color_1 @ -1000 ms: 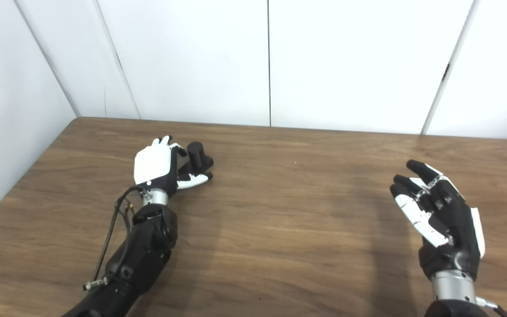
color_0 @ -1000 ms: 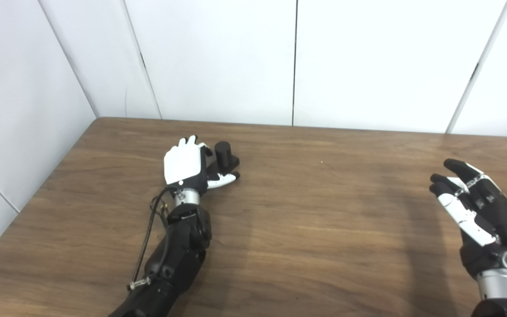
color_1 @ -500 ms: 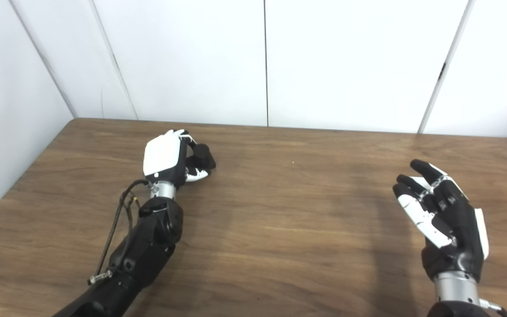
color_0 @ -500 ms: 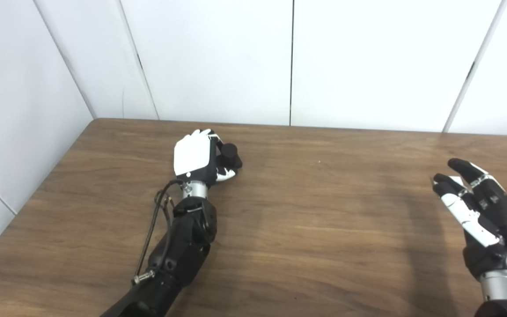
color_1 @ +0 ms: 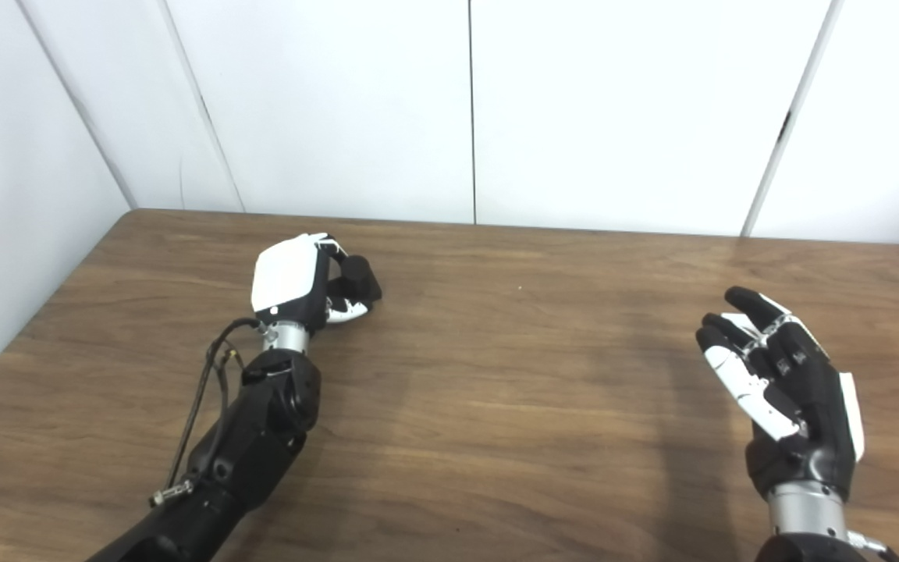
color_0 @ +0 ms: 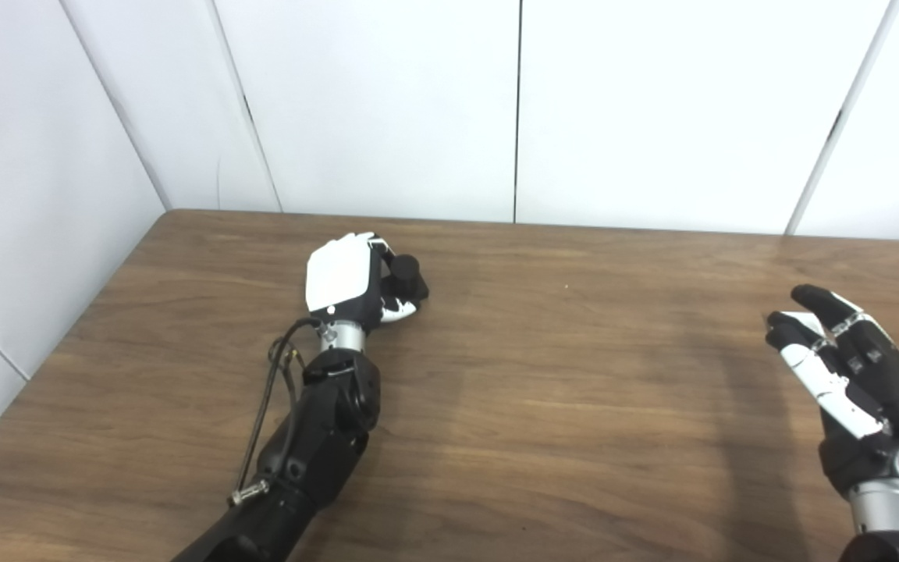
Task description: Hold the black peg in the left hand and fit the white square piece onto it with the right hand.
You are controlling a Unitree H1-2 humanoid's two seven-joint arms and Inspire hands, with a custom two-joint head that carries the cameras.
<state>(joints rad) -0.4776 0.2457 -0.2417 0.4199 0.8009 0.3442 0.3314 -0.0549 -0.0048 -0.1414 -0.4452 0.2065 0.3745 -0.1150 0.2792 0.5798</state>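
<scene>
Left hand: fingers curled around the black peg, thumb tucked under it on the near side. The white back plate of the hand faces the cameras and hides most of the grip; only the rounded top of the peg and a portion of its dark body show at the hand's right side. Whether the peg's base rests on the table or is lifted clear cannot be told. The hand and peg sit in the far left part of the table, near the corner where the white wall panels meet.

Right hand: holding nothing, fingers spread and slightly bent, palm turned inward toward the centre, raised above the right side of the table, well apart from the left hand.

View comparison: the right eye view shows slightly more of the peg's body beyond the left fingers and shows the right hand whole down to its metal wrist. The left eye view places the right hand nearer the frame's right edge. A black cable loops beside the left forearm in both views.
</scene>
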